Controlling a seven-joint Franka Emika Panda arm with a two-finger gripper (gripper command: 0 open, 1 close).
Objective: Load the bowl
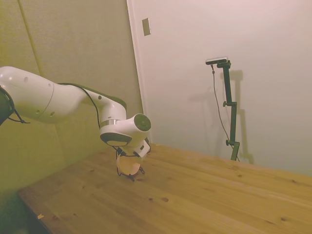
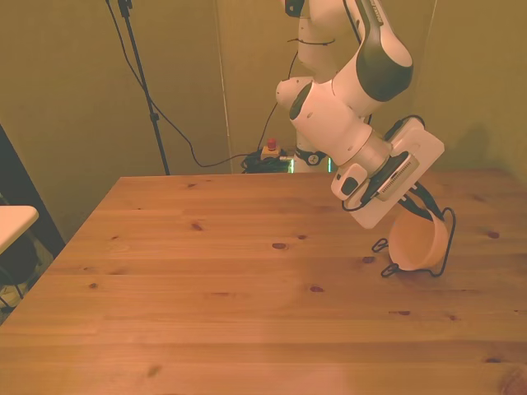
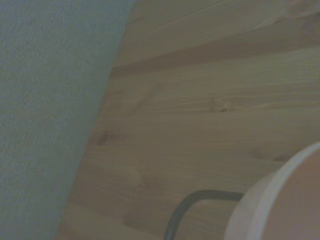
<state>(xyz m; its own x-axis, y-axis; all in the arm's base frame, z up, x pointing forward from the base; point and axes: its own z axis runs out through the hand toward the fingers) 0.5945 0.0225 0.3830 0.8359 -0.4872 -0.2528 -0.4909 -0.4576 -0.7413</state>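
Note:
The pale pink bowl (image 2: 422, 244) stands tilted on its side inside a small dark wire rack (image 2: 384, 267) on the wooden table (image 2: 230, 271), toward the front view's right. My gripper (image 2: 409, 218) leans down right over the bowl's upper rim, and its fingers grip the bowl there. In the side view the bowl (image 1: 127, 165) shows just under my gripper (image 1: 130, 157), with the rack's wire feet (image 1: 131, 177) on the wood. The wrist view shows part of the bowl's rim (image 3: 280, 205) and a curved rack wire (image 3: 185, 207).
The rack stands near the table's edge, by the green padded wall (image 3: 45, 115). A small box with a red button (image 2: 269, 151) lies beside my base at the table's back edge. A pale tabletop corner (image 2: 12, 218) juts in at the front view's left.

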